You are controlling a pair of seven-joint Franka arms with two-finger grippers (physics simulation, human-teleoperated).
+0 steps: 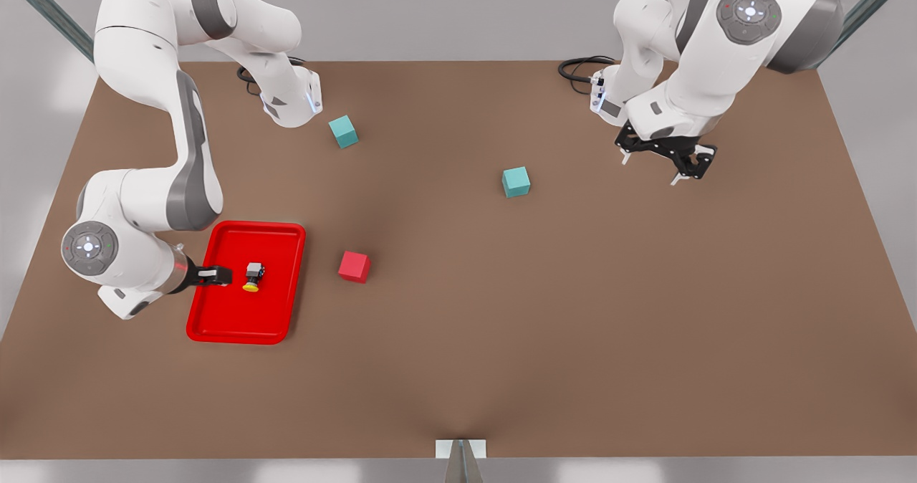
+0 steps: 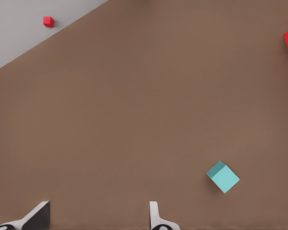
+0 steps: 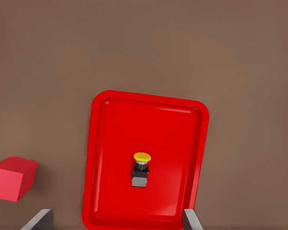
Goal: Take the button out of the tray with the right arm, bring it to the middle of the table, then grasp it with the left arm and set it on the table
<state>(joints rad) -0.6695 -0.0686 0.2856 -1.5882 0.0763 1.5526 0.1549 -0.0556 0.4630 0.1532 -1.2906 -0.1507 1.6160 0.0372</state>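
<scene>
Fingers of the right gripper (image 1: 215, 276), on the front view's left, stand apart and empty over the tray (image 1: 215, 325); the right wrist view shows both tips (image 3: 38, 219) spread wide with nothing between them. The gripper hangs over the tray's edge nearest its own arm, and the button (image 1: 253, 276) lies just beside it toward the bench (image 1: 458, 368) middle, not touching. The button rests on its side on the tray floor, near the centre: yellow cap pointing toward the front view's lower edge, boxy body behind it, so its long axis runs along the tray's length. In my judgement the coming move turns on that offset: the fingers must shift across to straddle the body, closing across the short width. Right of the tray sits a red cube (image 1: 354, 266); two teal cubes (image 1: 516, 182) lie further on. The left gripper (image 1: 670, 155), on the front view's right, waits above bare bench, fingers (image 2: 156, 218) apart, well away from the button. The right arm is plainly nearer.
</scene>
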